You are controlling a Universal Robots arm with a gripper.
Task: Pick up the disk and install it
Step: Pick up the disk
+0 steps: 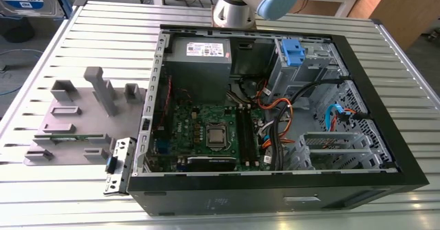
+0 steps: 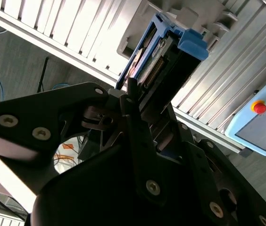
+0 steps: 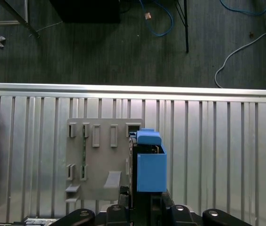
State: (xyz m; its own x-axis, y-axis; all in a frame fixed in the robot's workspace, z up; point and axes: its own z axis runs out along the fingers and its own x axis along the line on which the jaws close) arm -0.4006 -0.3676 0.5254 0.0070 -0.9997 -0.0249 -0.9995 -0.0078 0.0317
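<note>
The disk, a metal drive framed by blue plastic rails, stands on edge between my gripper's fingers in both wrist views. In the second wrist view the disk sticks out beyond the black fingers, its connector edge and blue end tab showing. My gripper is shut on the disk and holds it in the air above the slatted metal table, beside the grey fixture plate. In the exterior view the open computer case lies on the table, with a drive cage at its far right corner.
The grey fixture with upright slots lies at the exterior view's left of the case. A blue plastic part sits in the drive cage. Cables cross the case's inside. A pendant with a red button rests on the table. The arm rises behind the case.
</note>
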